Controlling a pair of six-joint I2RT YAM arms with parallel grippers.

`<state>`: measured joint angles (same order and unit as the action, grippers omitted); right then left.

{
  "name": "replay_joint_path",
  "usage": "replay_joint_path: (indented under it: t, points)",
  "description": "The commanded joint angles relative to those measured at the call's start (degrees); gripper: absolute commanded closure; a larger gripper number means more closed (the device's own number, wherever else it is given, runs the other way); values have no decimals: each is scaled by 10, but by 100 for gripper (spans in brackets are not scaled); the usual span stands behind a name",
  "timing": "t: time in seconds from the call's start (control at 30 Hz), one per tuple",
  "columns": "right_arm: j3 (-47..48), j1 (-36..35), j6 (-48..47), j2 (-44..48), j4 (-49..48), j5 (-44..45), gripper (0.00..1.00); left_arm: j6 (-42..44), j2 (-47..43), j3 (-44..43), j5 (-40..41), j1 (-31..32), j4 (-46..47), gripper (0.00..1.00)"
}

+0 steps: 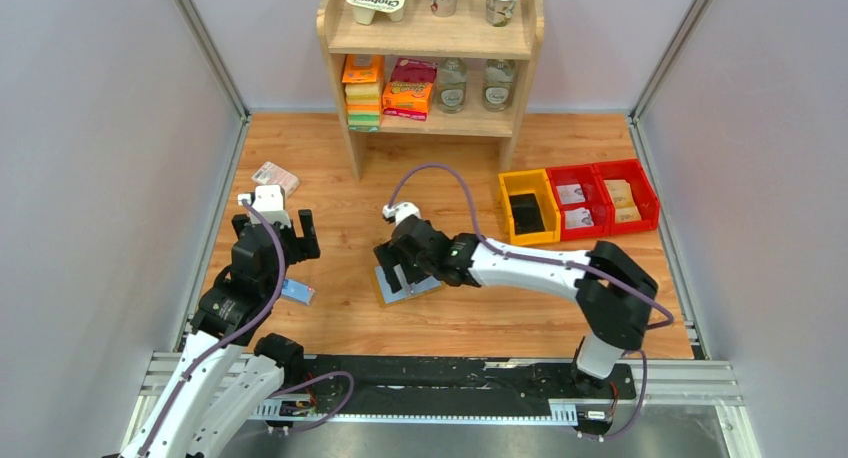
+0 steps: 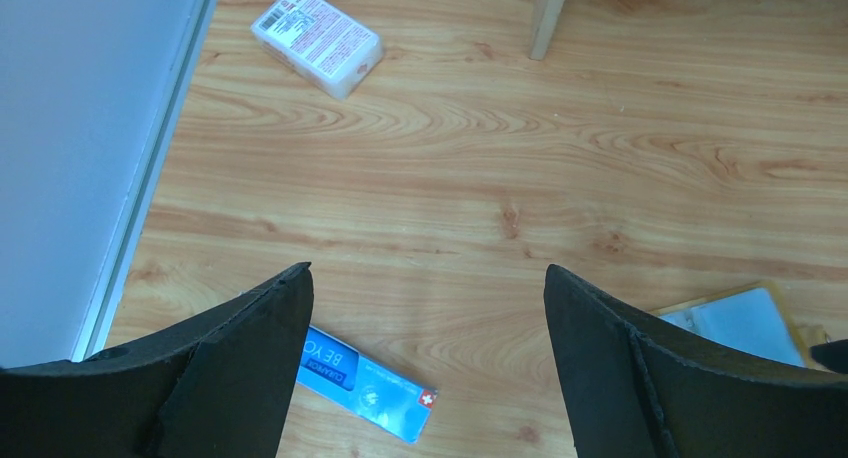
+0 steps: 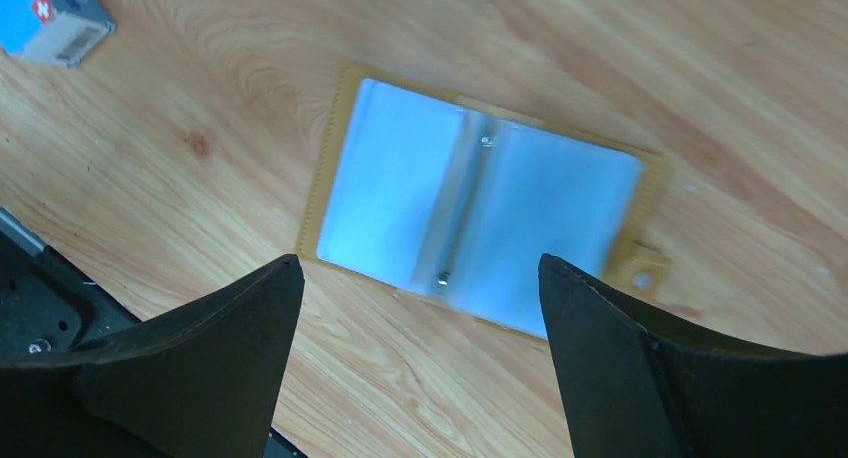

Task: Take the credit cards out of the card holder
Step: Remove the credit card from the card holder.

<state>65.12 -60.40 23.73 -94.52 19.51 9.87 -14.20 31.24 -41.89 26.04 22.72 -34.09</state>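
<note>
Presently the card holder [image 3: 480, 203] lies open flat on the desk [image 1: 480, 318], beneath the right tool [image 3: 420, 268], which is spread wide and empty. The left tool [image 2: 428, 273], equally wide and empty, hangs well apart. Recommended: pin 1 cover, then pinch a sleeve's edge.

A lab cell is posing as a shop. Grey panels [image 1: 100, 178] are walling in the wooden counter [image 1: 480, 323], and a shelf [image 1: 430, 40] at its far edge is carrying groceries [image 1: 408, 96].
</note>
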Motion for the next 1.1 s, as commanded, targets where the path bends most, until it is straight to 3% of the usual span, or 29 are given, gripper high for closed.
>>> replay_joint_path:
  t: [0.0,0.5,0.63,0.9,1.07]
  points:
    - [67,-23,-26,-61,3,-22,10,0,3,-7,6,-4,4,8]
    - [105,-49,-28,-172,53,-2,18,0,9,-7,1,-4,6,8]
    - [92,-50,-34,-178,50,-2,26,0,10,-8,1,-3,5,8]
    - [68,-40,-36,-171,24,-27,52,-5,16,-10,-11,-3,3,9]
    - [34,-23,-21,-160,-17,-63,68,-35,29,-14,-59,-3,-6,9]
